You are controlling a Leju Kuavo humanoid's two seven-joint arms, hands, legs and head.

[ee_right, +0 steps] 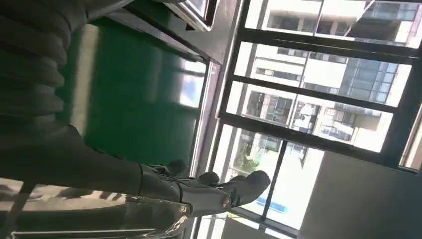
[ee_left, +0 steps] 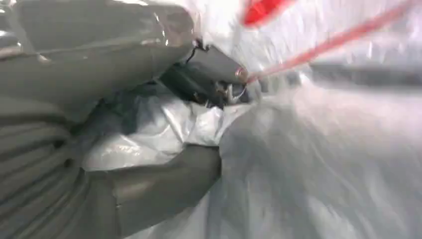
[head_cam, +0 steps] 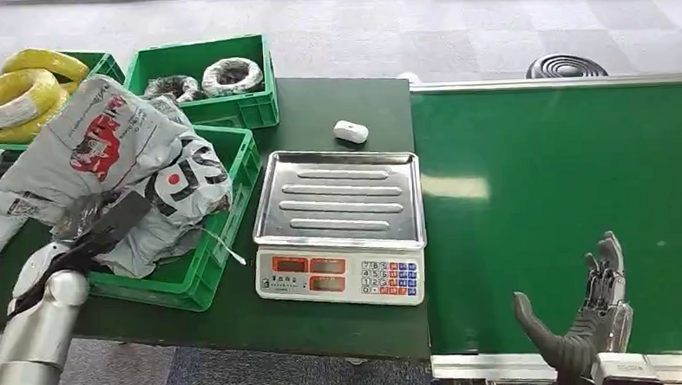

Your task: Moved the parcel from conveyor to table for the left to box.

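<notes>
Nearest, at the bottom right, the right hand (head_cam: 586,321) hovers over the near edge of the green conveyor (head_cam: 563,191) with its fingers spread and nothing in them; the right wrist view shows the same splayed fingers (ee_right: 219,191) against the windows, with bare belt off to the side. The belt carries no parcel, so the conveyor side of the job looks finished, or at least idle.

At the near left, the left arm (head_cam: 31,336) reaches up into the nearest green crate (head_cam: 194,286) on the dark table (head_cam: 326,323). The left hand (ee_left: 149,174) is closed on the grey plastic parcel (head_cam: 111,168): in the left wrist view the thumb and the darker fingers (ee_left: 209,74) pinch a fold of the crinkled bag. That parcel lies on top of the pile in the crate, its red-printed face turned up, other grey bags under and beside it.

I judge the boxing step nearly done: the parcel is already in the crate, and what remains is for the left hand to let go and draw clear.

Just right of the crate sits an empty scale (head_cam: 339,227), with a small white object (head_cam: 350,131) on the table beyond it. Farther back stand two more crates, one holding yellow coils (head_cam: 20,94), one dark coils (head_cam: 219,76).
</notes>
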